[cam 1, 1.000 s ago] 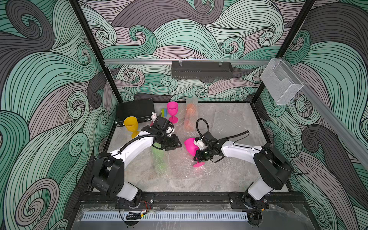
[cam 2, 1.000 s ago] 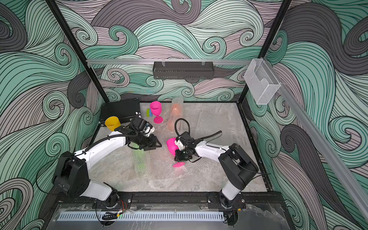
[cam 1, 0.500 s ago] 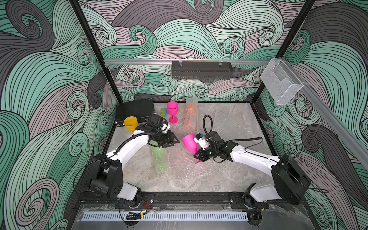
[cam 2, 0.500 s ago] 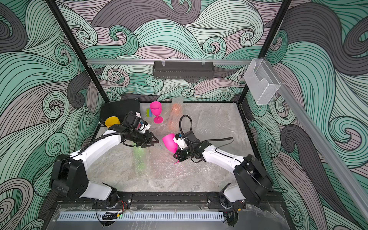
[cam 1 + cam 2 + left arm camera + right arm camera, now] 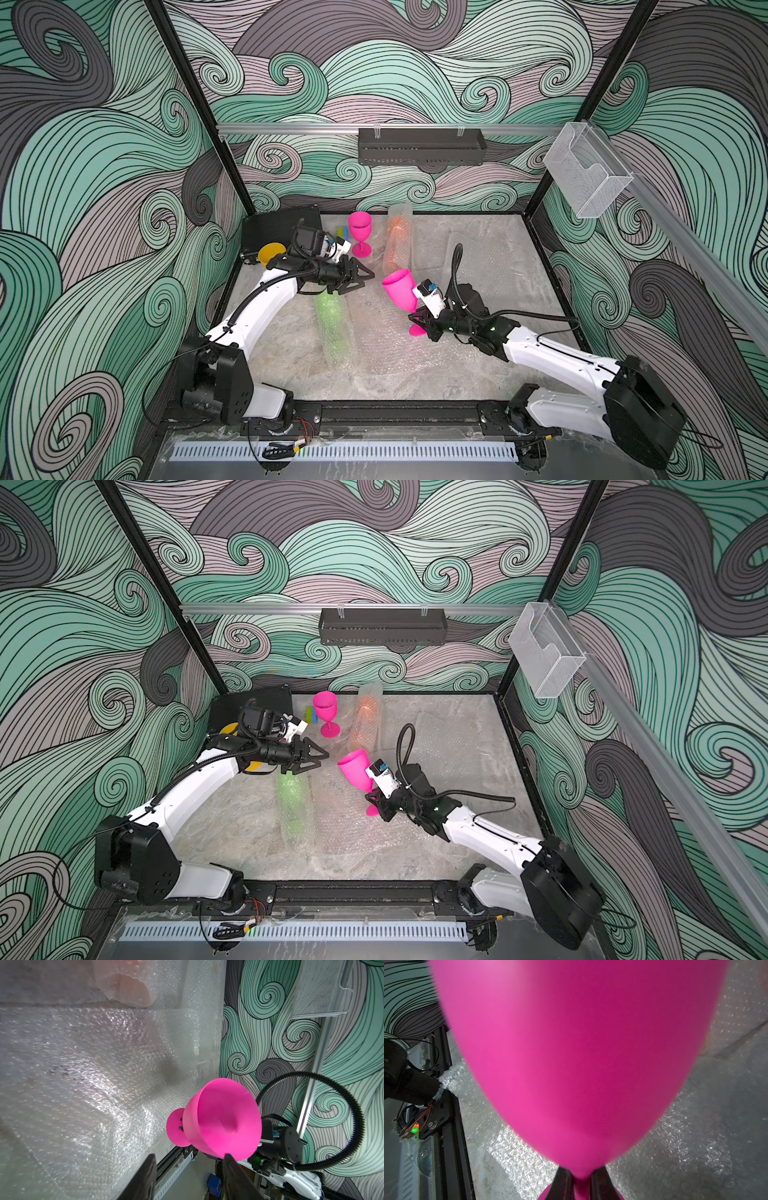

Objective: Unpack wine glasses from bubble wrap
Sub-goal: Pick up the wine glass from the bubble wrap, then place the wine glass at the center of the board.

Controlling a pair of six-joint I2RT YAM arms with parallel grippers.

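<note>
- The hot pink goblet (image 5: 399, 289) hangs tilted over the middle of the table (image 5: 282, 365), with its bowl toward the left arm (image 5: 262, 311) and its foot low above a flattened bubble wrap sheet (image 5: 386, 345)
- The right gripper (image 5: 581, 1183) is clenched on its stem, just under the bowl
- The left gripper (image 5: 365, 279) is released and empty, jaws apart, with its tips near the bowl's rim but not touching it
- A lime green goblet (image 5: 328, 307) lies inside a bubble wrap tube (image 5: 338, 349) beside the sheet
- An orange goblet (image 5: 397, 241) lies wrapped at the table's far end, and a second hot pink goblet (image 5: 360, 232) stands upright beside it, unwrapped
- A yellow goblet (image 5: 270, 253) is partly hidden behind the left arm
</note>
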